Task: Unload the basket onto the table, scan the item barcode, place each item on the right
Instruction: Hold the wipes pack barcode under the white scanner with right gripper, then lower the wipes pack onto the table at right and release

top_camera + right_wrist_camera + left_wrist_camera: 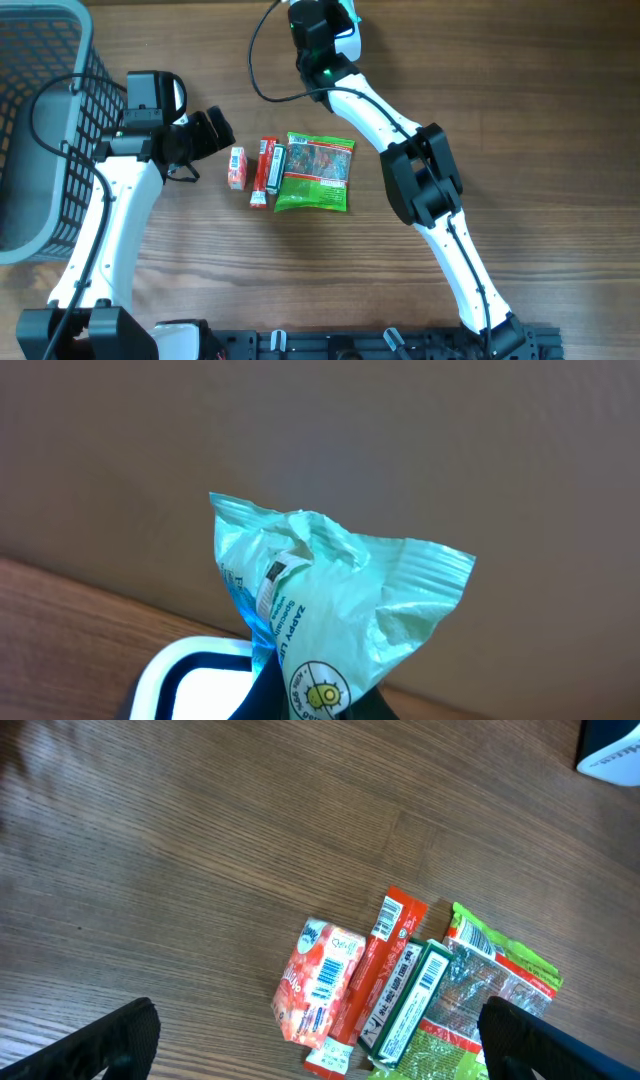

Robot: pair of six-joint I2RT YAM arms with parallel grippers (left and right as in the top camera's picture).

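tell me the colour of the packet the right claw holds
Pale mint green packet, clearest in the right wrist view.

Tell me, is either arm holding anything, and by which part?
The right arm holds a teal packet, jaws pinching its lower end in the wrist view. The left arm holds nothing, jaws open.
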